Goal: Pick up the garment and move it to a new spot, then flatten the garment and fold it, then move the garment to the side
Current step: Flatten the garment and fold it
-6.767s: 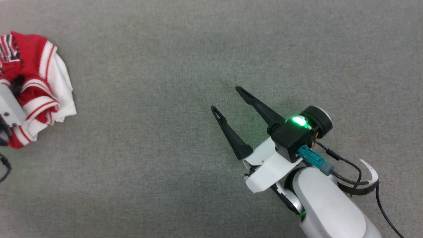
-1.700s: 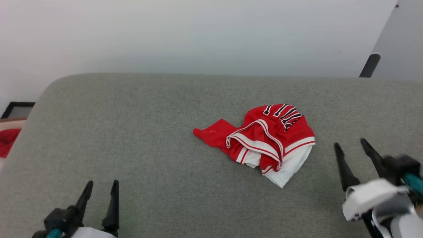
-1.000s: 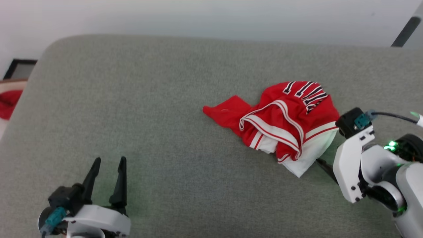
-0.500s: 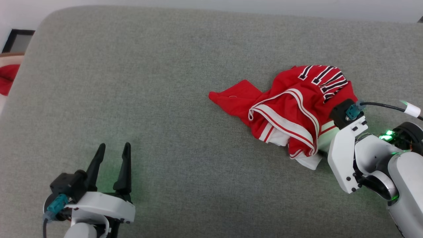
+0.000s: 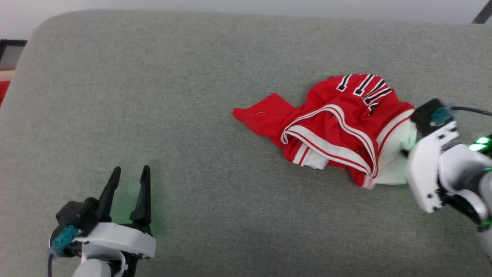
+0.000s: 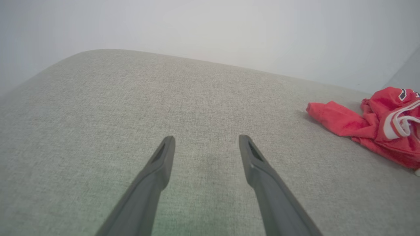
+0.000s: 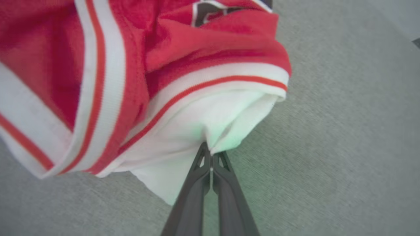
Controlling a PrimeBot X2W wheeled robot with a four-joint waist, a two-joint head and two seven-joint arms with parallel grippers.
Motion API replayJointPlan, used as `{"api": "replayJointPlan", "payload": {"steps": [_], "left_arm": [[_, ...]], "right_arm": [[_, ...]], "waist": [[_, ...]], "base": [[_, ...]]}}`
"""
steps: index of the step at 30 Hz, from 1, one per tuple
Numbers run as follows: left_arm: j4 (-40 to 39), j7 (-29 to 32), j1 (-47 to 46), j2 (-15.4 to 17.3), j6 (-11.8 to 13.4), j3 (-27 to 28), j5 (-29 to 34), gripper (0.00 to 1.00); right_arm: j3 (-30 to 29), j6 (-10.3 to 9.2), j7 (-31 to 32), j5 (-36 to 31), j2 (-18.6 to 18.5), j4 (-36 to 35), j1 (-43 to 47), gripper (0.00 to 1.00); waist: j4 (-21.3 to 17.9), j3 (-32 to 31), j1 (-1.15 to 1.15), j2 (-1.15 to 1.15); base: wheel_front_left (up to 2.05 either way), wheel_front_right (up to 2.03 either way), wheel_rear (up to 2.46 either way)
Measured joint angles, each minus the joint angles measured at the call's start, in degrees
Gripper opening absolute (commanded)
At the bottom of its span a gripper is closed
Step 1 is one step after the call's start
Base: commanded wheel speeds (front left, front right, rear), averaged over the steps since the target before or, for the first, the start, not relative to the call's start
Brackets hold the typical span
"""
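Observation:
The garment (image 5: 338,127), a red jersey with white-and-red striped trim and black lettering, lies crumpled on the right half of the grey cushion (image 5: 153,96). My right gripper (image 5: 402,152) is at its right edge. In the right wrist view the right gripper (image 7: 210,151) is shut on a pinch of the white inner fabric, and the garment (image 7: 197,65) bunches up above the fingers. My left gripper (image 5: 130,171) rests open at the lower left, far from the cloth. The left wrist view has the left gripper (image 6: 206,139) holding nothing, with the garment (image 6: 377,127) off to its right.
The cushion's rounded far edge meets a pale wall (image 5: 230,5). Past its left edge lie a dark frame (image 5: 7,48) and something red (image 5: 3,90) lower down. A dark bar (image 5: 483,13) stands at the top right corner. Bare grey cushion stretches between the left gripper and the garment.
My right gripper went from open to shut, pinching the white fabric at the garment's right edge, and that edge now bunches toward it. The left gripper stayed open and in place.

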Motion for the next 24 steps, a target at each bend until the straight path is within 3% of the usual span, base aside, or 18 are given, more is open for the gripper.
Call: {"api": "replayJointPlan", "payload": {"steps": [11, 18, 24], "left_arm": [[-1.5, 0.0, 0.6, 0.8, 0.0, 0.1, 0.0, 1.0], [-1.9, 0.0, 0.5, 1.2, 0.0, -0.5, 0.0, 1.0], [-1.8, 0.0, 0.1, 1.9, 0.0, -1.0, 0.0, 1.0]], "right_arm": [[-11.8, 0.0, 2.4, -4.1, -7.8, -8.3, 5.3, 0.0], [-21.2, 0.0, -0.4, -7.8, -5.1, -7.3, 7.9, 0.0], [-26.0, 0.01, -1.9, -13.9, -4.8, -3.2, 10.5, 0.0]], "waist": [[-2.0, -0.7, 0.0, 0.0], [-2.2, -0.1, 0.0, 0.0], [-1.5, 0.8, 0.0, 0.0]], "base": [[0.0, 0.0, 0.0], [0.0, 0.0, 0.0], [0.0, 0.0, 0.0]]}}
